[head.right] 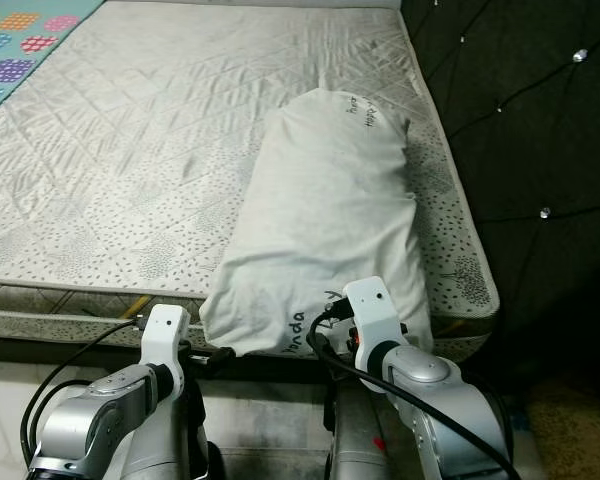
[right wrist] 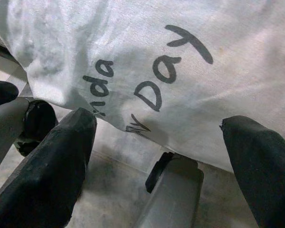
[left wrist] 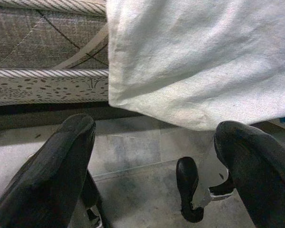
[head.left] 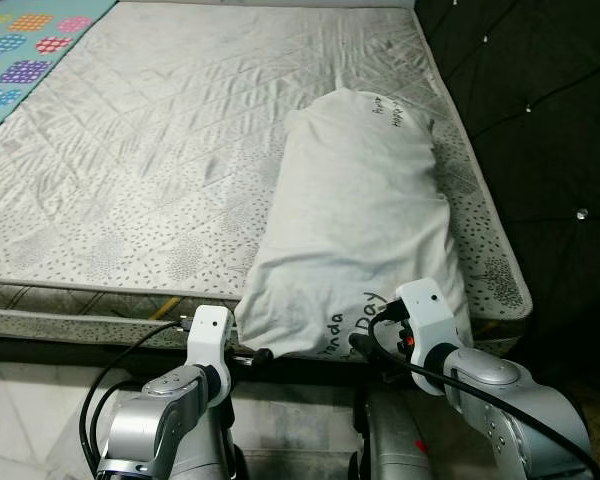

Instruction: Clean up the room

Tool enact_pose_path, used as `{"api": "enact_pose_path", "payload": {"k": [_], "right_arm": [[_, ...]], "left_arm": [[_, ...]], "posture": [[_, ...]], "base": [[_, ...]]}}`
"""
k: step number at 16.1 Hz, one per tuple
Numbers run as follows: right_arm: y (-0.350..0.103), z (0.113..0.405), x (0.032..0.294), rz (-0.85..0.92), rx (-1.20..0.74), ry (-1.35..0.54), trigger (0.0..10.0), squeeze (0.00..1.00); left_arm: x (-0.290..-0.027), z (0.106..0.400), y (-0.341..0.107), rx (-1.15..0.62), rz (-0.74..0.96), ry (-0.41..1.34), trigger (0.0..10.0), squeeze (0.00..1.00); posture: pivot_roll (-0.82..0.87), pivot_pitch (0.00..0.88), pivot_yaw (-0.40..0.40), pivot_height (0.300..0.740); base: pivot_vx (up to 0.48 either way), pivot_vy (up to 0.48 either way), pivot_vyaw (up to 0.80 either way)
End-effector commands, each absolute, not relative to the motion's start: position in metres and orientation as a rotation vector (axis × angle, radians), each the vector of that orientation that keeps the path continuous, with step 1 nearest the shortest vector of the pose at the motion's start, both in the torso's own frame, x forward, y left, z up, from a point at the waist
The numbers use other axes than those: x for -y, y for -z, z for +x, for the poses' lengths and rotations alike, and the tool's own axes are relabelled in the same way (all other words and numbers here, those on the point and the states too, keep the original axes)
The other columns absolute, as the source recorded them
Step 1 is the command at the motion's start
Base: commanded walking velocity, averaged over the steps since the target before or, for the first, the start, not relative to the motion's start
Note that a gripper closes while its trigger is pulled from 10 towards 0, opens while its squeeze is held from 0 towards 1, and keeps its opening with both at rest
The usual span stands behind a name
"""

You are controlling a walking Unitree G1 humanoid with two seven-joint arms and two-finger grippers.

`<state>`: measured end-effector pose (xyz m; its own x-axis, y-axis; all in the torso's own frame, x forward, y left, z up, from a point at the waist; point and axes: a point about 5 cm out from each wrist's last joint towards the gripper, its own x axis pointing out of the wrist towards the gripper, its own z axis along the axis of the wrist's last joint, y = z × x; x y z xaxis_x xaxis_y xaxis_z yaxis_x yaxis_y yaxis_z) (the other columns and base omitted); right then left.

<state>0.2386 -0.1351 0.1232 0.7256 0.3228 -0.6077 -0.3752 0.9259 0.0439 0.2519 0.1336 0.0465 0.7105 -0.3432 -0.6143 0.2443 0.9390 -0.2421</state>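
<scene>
A long white pillow (head.left: 355, 220) with black handwriting lies lengthwise on the right side of the bare mattress (head.left: 130, 170). Its near end hangs over the bed's front edge. My left gripper (head.left: 261, 354) sits low by the pillow's near left corner. In the left wrist view it (left wrist: 154, 128) is open, with the pillow's hanging corner (left wrist: 190, 61) just beyond the fingers (left wrist: 61, 156). My right gripper (head.left: 360, 343) is in front of the pillow's near right end. It (right wrist: 156, 122) is also open, facing the lettered cloth (right wrist: 152, 90) without holding it.
A colourful patterned sheet (head.left: 25, 45) lies at the mattress's far left corner. A dark tufted panel (head.left: 540, 110) runs along the bed's right side. Pale floor tiles (left wrist: 133, 156) lie below the bed's front edge (head.left: 80, 300).
</scene>
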Motion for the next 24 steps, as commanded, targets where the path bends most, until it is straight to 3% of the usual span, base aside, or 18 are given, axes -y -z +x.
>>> {"api": "enact_pose_path", "payload": {"k": [1,11,13,19,24], "right_arm": [[-0.126,0.237,0.135,-0.09,-0.645,-0.388,10.0,0.0],[-0.126,0.237,0.135,-0.09,-0.645,-0.388,10.0,0.0],[-0.107,0.246,0.107,-0.076,-0.698,-0.469,10.0,0.0],[-0.102,0.251,0.099,-0.088,-0.695,-0.476,10.0,0.0],[-0.114,0.275,0.077,0.019,-0.526,-0.413,10.0,0.0]], "left_arm": [[-0.135,0.25,-0.044,-0.727,-0.139,0.33,10.0,0.0],[-0.135,0.25,-0.044,-0.727,-0.139,0.33,10.0,0.0],[-0.151,0.314,-0.043,-0.647,-0.12,0.206,10.0,0.0],[-0.156,0.331,-0.043,-0.603,-0.135,0.175,10.0,0.0],[-0.173,0.351,-0.061,-0.51,-0.124,0.086,10.0,0.0]], "posture": [[-0.17,0.163,0.004,0.582],[-0.17,0.163,0.004,0.582],[-0.19,0.18,-0.007,0.582],[-0.18,0.185,-0.008,0.582],[-0.19,0.196,-0.012,0.582]], "base": [[0.0,0.0,0.0],[0.0,0.0,0.0],[0.0,0.0,0.0],[0.0,0.0,0.0],[0.0,0.0,0.0]]}}
